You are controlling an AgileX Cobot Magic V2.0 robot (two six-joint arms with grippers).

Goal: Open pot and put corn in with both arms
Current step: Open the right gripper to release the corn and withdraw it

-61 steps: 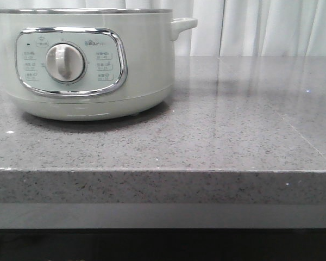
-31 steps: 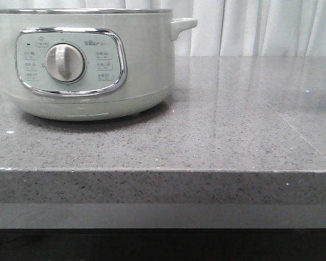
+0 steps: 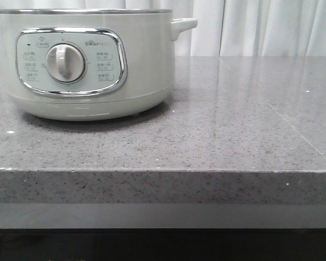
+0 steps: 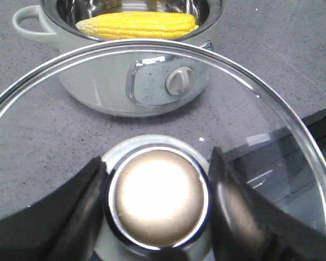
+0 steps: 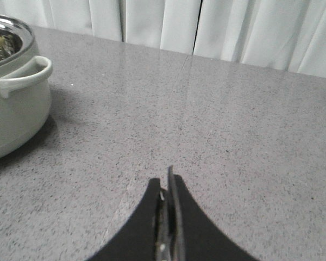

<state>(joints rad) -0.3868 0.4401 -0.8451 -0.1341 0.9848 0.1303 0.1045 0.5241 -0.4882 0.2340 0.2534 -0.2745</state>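
Note:
The pale grey-green pot (image 3: 87, 70) stands at the back left of the grey counter, with its dial facing forward. Seen from the left wrist, the pot (image 4: 125, 76) is open and the yellow corn (image 4: 138, 25) lies inside its steel bowl. My left gripper (image 4: 157, 162) is shut on the round metal knob (image 4: 158, 198) of the glass lid (image 4: 261, 103), which it holds in the air, in front of the pot. My right gripper (image 5: 167, 182) is shut on nothing, over bare counter to the right of the pot (image 5: 11, 109). Neither gripper shows in the front view.
The speckled grey counter (image 3: 223, 136) ends in a front edge (image 3: 163, 171) close to the camera. White curtains (image 3: 261, 27) hang behind it. The pot's side handle (image 5: 24, 76) sticks out toward the right arm.

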